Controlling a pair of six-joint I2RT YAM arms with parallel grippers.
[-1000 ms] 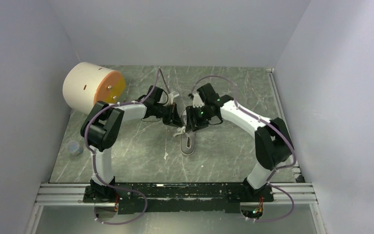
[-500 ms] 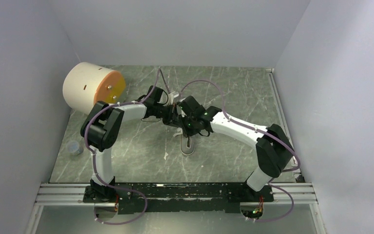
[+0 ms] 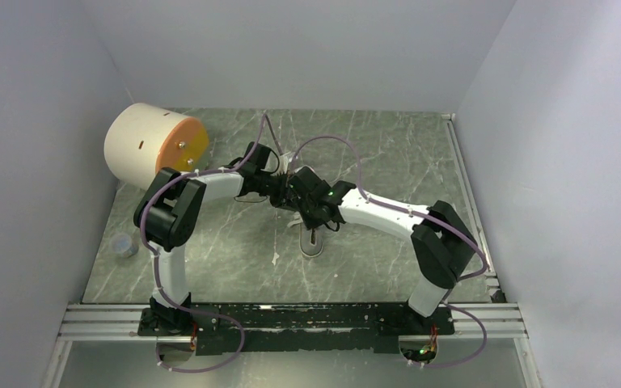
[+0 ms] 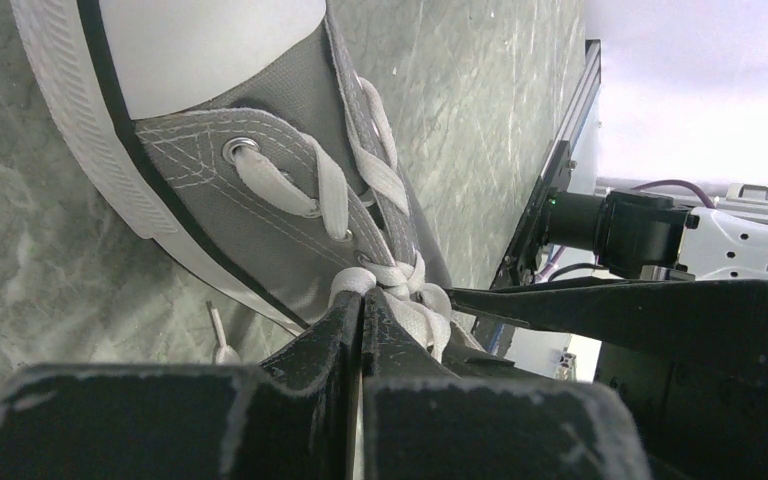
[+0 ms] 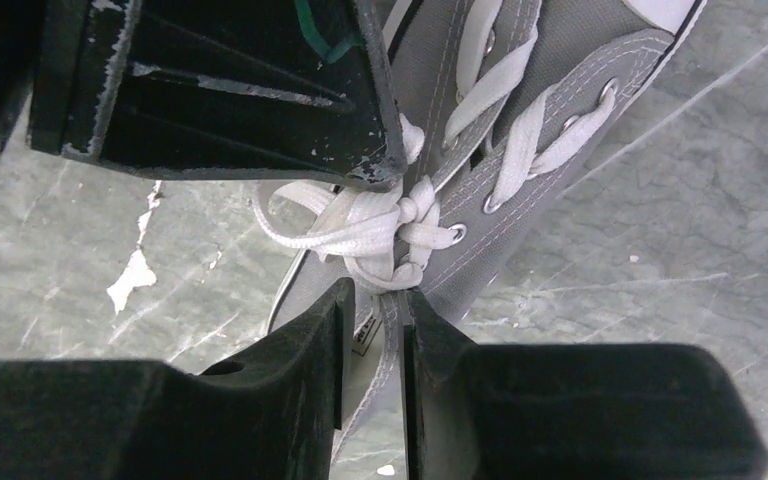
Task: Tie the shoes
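Observation:
The grey sneaker (image 3: 314, 241) lies mid-table, mostly hidden under both wrists in the top view. In the left wrist view its white toe cap, sole rim and laced upper (image 4: 290, 190) fill the frame. My left gripper (image 4: 362, 297) is shut on a white lace loop beside the knot (image 4: 400, 275). In the right wrist view the knot (image 5: 405, 225) sits on the grey upper (image 5: 520, 100). My right gripper (image 5: 378, 292) is narrowly open, its tips on either side of a lace loop (image 5: 392, 278) just below the knot. The left gripper's finger (image 5: 260, 90) comes in from above.
A cream cylinder with an orange end (image 3: 152, 144) lies at the back left. A small bluish object (image 3: 124, 245) sits by the left wall. White scraps (image 3: 275, 259) lie near the shoe. An aluminium rail (image 3: 291, 317) runs along the front edge.
My right gripper has turned and come down a little at the knot, close against the left gripper. The left gripper and the shoe have stayed put.

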